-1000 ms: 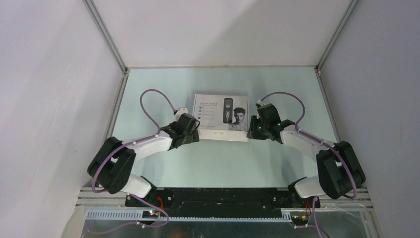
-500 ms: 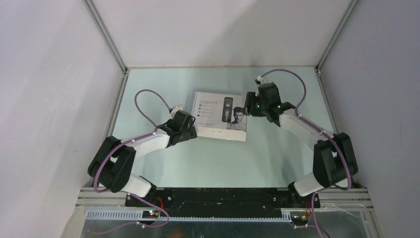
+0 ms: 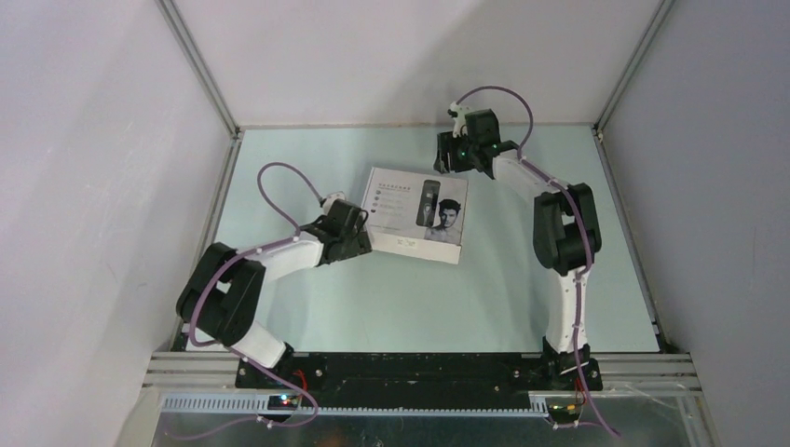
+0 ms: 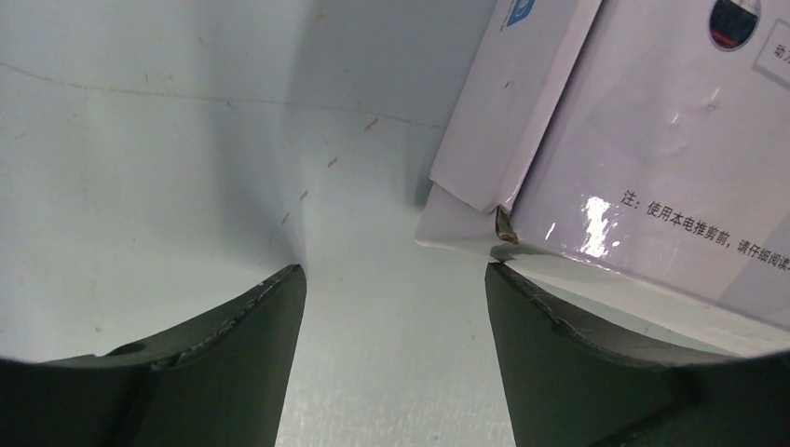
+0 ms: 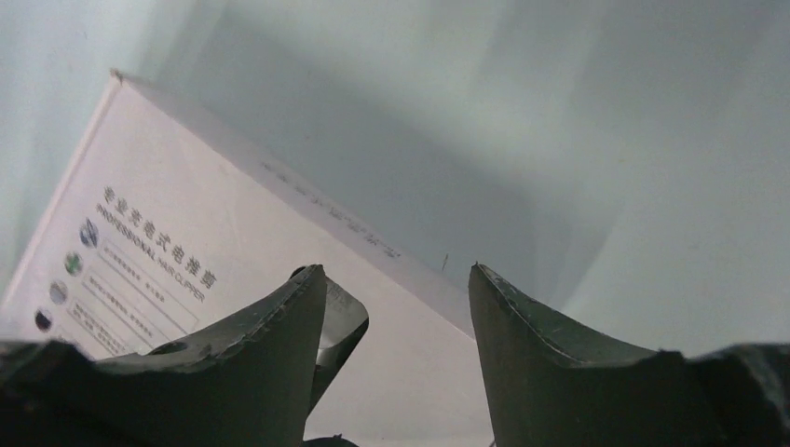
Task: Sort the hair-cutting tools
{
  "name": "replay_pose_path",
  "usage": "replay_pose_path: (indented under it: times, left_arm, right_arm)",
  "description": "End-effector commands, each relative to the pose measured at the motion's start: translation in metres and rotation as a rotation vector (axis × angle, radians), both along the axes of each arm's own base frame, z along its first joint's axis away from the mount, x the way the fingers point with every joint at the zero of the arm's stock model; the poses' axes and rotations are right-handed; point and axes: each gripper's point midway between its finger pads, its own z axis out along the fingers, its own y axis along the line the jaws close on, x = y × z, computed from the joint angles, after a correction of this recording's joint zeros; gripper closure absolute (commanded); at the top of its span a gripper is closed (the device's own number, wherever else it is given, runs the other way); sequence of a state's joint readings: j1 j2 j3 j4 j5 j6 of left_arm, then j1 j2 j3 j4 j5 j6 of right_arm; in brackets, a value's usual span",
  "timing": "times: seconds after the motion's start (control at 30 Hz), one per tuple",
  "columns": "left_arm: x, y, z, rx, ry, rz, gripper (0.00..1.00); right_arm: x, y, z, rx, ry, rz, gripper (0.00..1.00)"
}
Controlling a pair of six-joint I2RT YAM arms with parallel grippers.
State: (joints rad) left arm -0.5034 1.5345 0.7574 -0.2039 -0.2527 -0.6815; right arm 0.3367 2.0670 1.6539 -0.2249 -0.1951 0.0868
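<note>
**Top external view: both grippers loose around the closed box**

The pale table (image 3: 391, 307) is fenced by a back wall (image 3: 410, 56) and two side walls. Bare surface lies across the lower half of the frame and along both sides. The right gripper (image 3: 445, 154) sits high in the upper centre, close to the back edge, with little room behind it. The left gripper (image 3: 361, 244) is left of centre, with bare table toward the left wall.

A second earlier the right gripper was lower, at the right edge of the box (image 3: 416, 214). It has since swung up past the upper right corner, its arm now stretched tall. The box, square to the frame before, now lies slightly skewed. The left gripper stays at the lower left corner.

In the left wrist view the left gripper (image 4: 394, 307) is spread with only table between its fingers; the box (image 4: 652, 140) corner is just beside the right-hand finger. In the right wrist view the right gripper (image 5: 398, 289) gapes empty above the box (image 5: 186, 251) lid. The hair-cutting tools themselves cannot be seen; the box is shut.
</note>
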Motion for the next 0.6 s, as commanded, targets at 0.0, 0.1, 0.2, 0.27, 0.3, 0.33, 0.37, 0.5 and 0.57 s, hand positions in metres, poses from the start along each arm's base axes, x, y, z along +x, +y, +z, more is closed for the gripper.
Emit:
replay_pose_path:
  times: [0.0, 0.1, 0.2, 0.27, 0.3, 0.33, 0.37, 0.5, 0.57]
  left_arm:
    - [0.025, -0.002, 0.013, -0.024, -0.040, 0.017, 0.23]
    - [0.032, -0.005, 0.013, -0.027, -0.035, 0.003, 0.23]
    - [0.039, -0.012, 0.016, -0.043, -0.041, -0.017, 0.23]
    - [0.040, -0.018, 0.015, -0.066, -0.036, -0.034, 0.23]
    - [0.041, -0.020, 0.015, -0.075, -0.040, -0.038, 0.23]
    - [0.039, -0.023, 0.016, -0.089, -0.038, -0.046, 0.23]
    - [0.040, -0.025, 0.017, -0.099, -0.045, -0.051, 0.23]
    - [0.028, -0.027, 0.017, -0.123, -0.043, -0.076, 0.23]
    - [0.018, -0.028, 0.017, -0.138, -0.035, -0.088, 0.23]
  right_arm:
    - [-0.020, 0.013, -0.026, -0.001, 0.156, 0.154, 0.39]
    - [-0.067, 0.019, -0.046, 0.068, 0.332, 0.207, 0.44]
    - [-0.115, 0.025, -0.045, 0.146, 0.454, 0.233, 0.48]
    - [-0.153, 0.030, -0.047, 0.187, 0.529, 0.244, 0.48]
    - [-0.176, 0.031, -0.059, 0.194, 0.587, 0.237, 0.49]
    - [-0.183, 0.032, -0.049, 0.206, 0.569, 0.236, 0.50]
    - [-0.202, 0.034, -0.058, 0.216, 0.612, 0.223, 0.51]
    - [-0.227, 0.035, -0.054, 0.209, 0.564, 0.161, 0.52]
    - [-0.229, 0.031, -0.053, 0.213, 0.539, 0.109, 0.52]
